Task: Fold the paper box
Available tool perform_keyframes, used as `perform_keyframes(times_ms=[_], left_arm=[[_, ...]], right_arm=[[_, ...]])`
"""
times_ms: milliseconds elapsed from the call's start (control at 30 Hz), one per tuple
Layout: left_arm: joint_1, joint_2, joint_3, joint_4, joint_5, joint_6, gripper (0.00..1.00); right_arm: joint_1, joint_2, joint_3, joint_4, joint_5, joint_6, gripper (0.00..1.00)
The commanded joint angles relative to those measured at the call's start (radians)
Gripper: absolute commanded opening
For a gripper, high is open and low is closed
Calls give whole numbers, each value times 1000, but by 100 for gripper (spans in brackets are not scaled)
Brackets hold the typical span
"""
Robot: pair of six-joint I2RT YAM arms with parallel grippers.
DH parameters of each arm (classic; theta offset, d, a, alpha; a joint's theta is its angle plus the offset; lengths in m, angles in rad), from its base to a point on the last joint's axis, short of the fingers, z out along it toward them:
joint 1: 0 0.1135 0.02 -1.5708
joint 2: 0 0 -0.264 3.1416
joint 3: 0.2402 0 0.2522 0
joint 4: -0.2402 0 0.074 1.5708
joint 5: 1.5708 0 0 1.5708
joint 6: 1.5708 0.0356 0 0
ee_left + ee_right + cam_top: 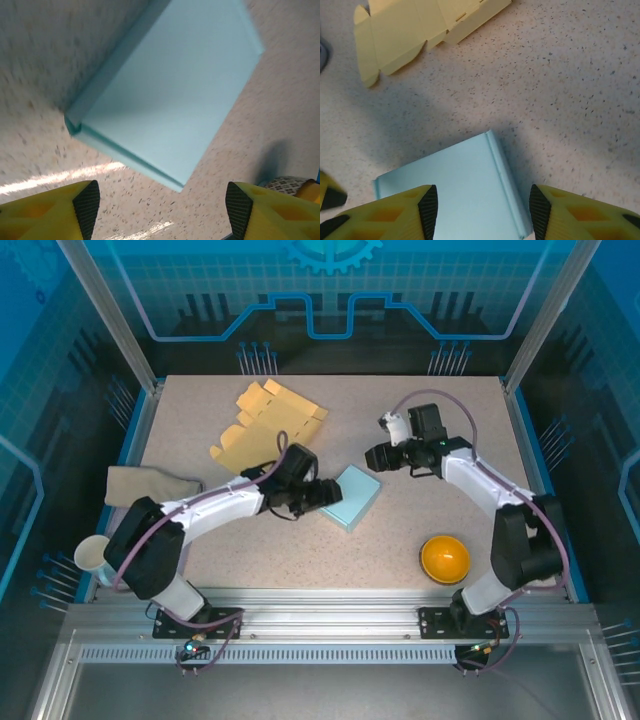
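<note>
We judge the fold done: the box [352, 497] lies closed mid-table, between our 2 claws. The left claw [328, 492] gapes empty just beside it, and the right claw [372, 457] hangs open near it. Next, both should back off without nudging it.

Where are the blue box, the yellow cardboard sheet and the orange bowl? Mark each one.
blue box [352, 498], top view, middle of its top face.
yellow cardboard sheet [262, 425], top view, centre panel.
orange bowl [445, 558], top view, its middle.
</note>
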Motion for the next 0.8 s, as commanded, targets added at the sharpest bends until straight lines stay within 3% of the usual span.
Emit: perform_keyframes(times_ms=[0,300,533,767], left_arm=[[-5,29,-53,163,-35,-115,71],[-20,150,-64,318,-30,-180,66],[-18,211,-5,292,-44,-153,61],[-15,334,173,234,-36,-95,57]], right_arm=[[24,74,49,-68,26,-81,54],[60,217,111,-131,81,-81,54],[51,204,66,-164,126,-12,52],[-37,192,41,-191,216,64,50]])
